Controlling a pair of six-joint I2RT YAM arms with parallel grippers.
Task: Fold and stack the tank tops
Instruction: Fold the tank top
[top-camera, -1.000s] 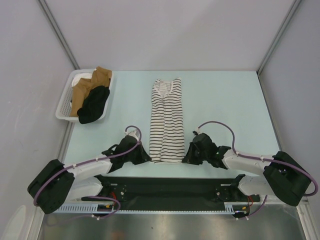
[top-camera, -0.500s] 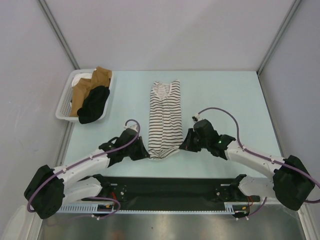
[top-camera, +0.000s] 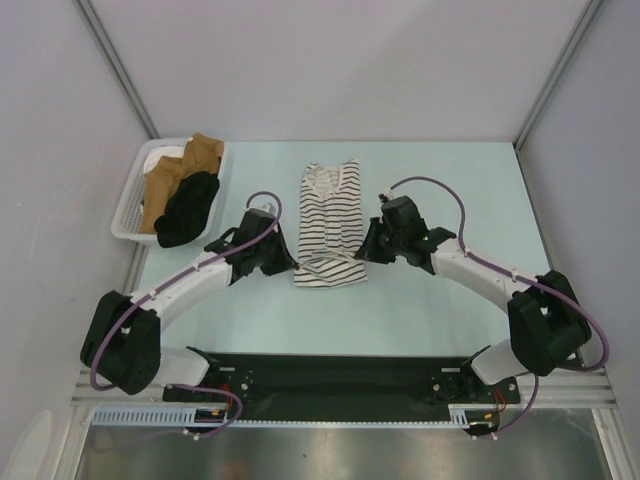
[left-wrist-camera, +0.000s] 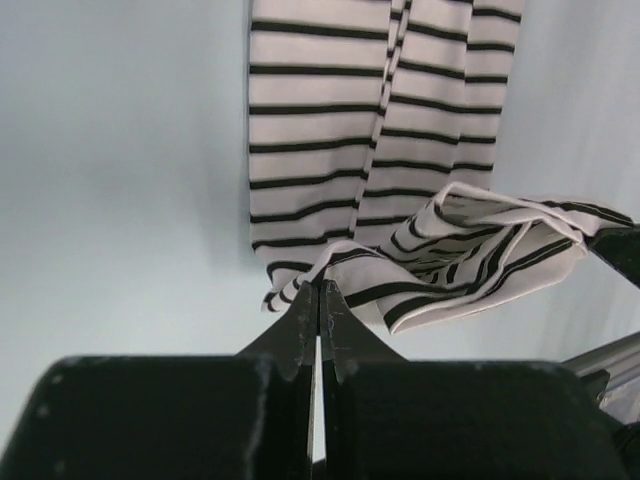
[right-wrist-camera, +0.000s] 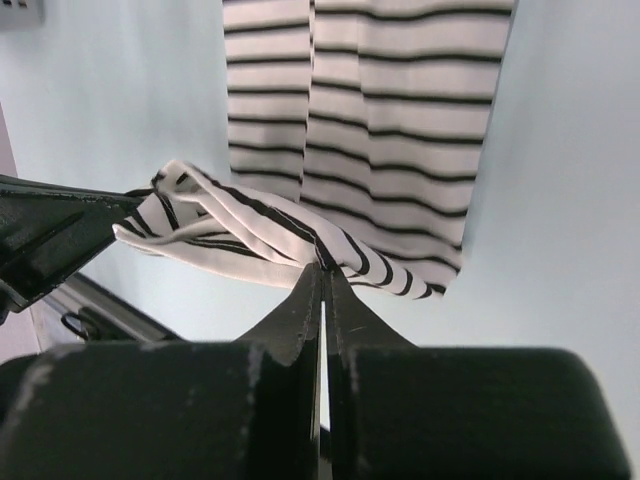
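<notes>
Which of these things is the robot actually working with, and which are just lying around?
In the job: striped tank top, near hem gripped on both sides.
Just lying about: white basket; brown cloth and black tank top inside it.

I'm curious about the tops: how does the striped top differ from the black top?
The striped top is white with thin black stripes; the black top is plain. The striped top is being folded on the table, its near hem pinched by the left gripper and right gripper; the black top sits crumpled in the basket, untouched. Both are soft cloth.
</notes>
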